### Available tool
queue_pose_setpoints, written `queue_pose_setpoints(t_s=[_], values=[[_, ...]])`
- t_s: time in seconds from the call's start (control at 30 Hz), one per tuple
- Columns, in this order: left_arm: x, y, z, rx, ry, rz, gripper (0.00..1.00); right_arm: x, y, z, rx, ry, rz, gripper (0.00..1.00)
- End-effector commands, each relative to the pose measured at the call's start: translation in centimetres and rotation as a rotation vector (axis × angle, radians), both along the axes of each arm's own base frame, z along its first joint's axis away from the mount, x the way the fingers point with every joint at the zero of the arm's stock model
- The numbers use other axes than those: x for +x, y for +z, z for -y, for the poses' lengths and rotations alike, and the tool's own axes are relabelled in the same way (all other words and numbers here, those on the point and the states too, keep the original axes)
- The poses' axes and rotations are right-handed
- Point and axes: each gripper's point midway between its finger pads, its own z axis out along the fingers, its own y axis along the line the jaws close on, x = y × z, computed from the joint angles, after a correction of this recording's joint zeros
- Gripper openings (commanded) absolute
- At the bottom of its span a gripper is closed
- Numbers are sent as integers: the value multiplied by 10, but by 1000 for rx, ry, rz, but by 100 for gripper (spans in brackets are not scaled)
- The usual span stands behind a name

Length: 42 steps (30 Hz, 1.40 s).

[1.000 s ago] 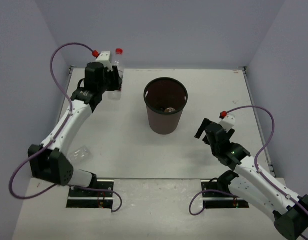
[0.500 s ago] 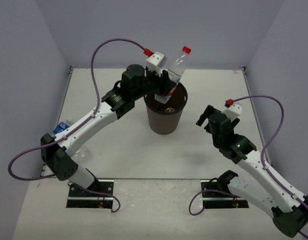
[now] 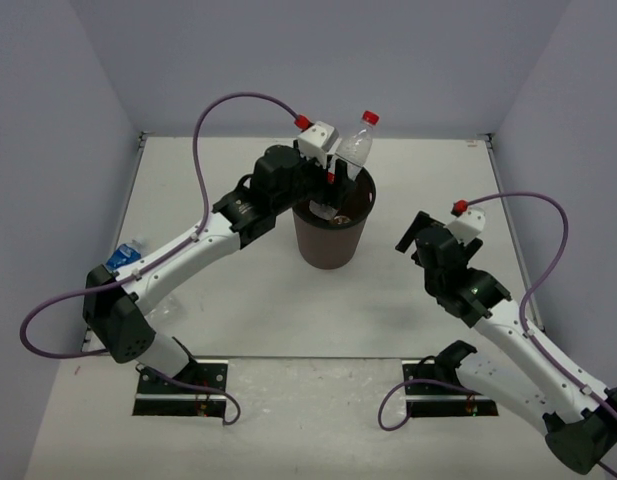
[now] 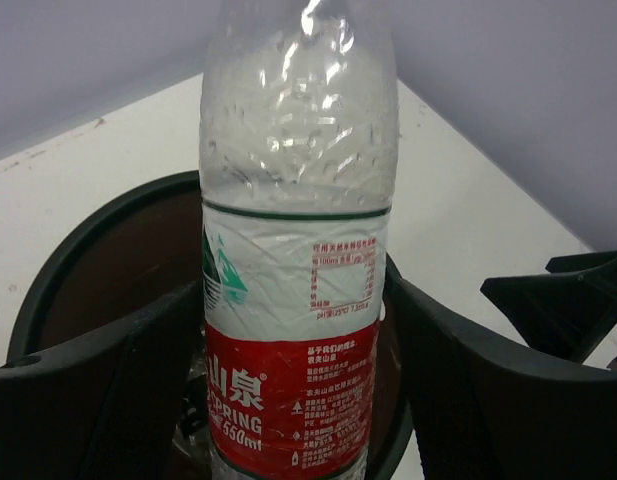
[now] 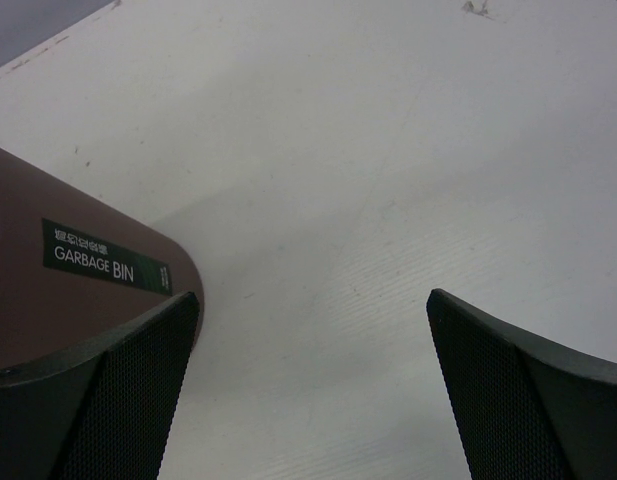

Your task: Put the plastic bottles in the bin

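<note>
A clear plastic bottle (image 3: pixel 354 146) with a red cap and a red-and-white label (image 4: pixel 293 330) leans to the right over the mouth of the dark brown bin (image 3: pixel 328 245), its lower end inside the rim (image 4: pixel 88 230). My left gripper (image 3: pixel 333 176) is open around the bottle's label, and a thin gap shows beside the right finger (image 4: pixel 458 380). Another bottle with a blue label (image 3: pixel 123 256) lies at the table's left edge. My right gripper (image 3: pixel 412 243) hangs open to the right of the bin, with only bare table between its fingers (image 5: pixel 528 380).
The bin's brown wall with a "GARBAGE BIN" sticker (image 5: pixel 106 270) lies just left of my right gripper. Purple cables loop over both arms. Grey walls close the table on the left, back and right.
My left arm swung from the back-left corner to the bin, carrying the red-capped bottle. Its jaws have now spread away from the bottle. The right arm shifted slightly.
</note>
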Motion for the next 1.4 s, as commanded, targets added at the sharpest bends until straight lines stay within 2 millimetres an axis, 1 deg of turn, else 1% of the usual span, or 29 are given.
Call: queue_pose_setpoints(t_s=[0.0,0.03,0.1,0.27,0.3,0.37,0.4,0.47,0.57,0.63,0.7,0.77,0.8,0.83,0.93,1.0,1.03,1.13,1.2,1.23,1.27,1.33,1.37], values=[[5,32,-7,-58,44,92,96,1,0,7,0,-49,21,99],[5,33,-8,-59,53,90,100,1,0,7,1,-48,22,99],[5,33,-11,-64,67,86,100,1,0,7,3,-46,21,99],[9,42,-26,-84,152,84,100,2,-3,4,-1,-29,14,99],[10,43,-30,-83,170,86,100,2,-3,3,1,-28,14,99],[15,44,-46,-115,273,60,100,2,-3,3,-3,-23,11,99],[17,44,-54,-125,325,52,100,2,-3,3,-4,-23,10,99],[23,45,-83,-132,480,58,100,2,-4,3,-4,-21,10,99],[24,40,-123,-153,676,5,100,2,-3,3,-2,-21,12,99],[26,41,-160,-198,809,-26,100,1,-2,3,3,-19,15,99],[26,32,-182,-235,861,-89,100,1,-2,3,2,-21,18,99],[27,20,-215,-267,927,-154,100,1,-2,5,-1,-23,20,99],[25,12,-235,-271,984,-176,100,1,-1,5,1,-24,21,99],[22,4,-259,-274,1064,-194,100,0,-1,5,4,-24,24,99],[-10,-40,-308,-278,1302,-317,100,0,-1,5,5,-22,21,99],[-27,-62,-329,-302,1417,-369,100,1,-2,4,2,-22,17,99],[-40,-80,-345,-315,1489,-397,100,1,-3,4,-2,-20,13,99],[-59,-115,-370,-353,1587,-473,100,2,-5,0,3,-5,2,99],[-82,-149,-394,-403,1706,-555,100,2,-6,0,-3,0,-4,99],[-92,-160,-403,-422,1758,-581,100,2,-7,-1,-4,3,-7,99],[-103,-172,-413,-432,1805,-598,100,2,-7,-1,-3,4,-6,99],[-114,-183,-425,-437,1851,-612,100,2,-6,-2,-1,7,-7,99],[-123,-193,-438,-436,1902,-618,100,2,-6,-2,0,9,-6,99]])
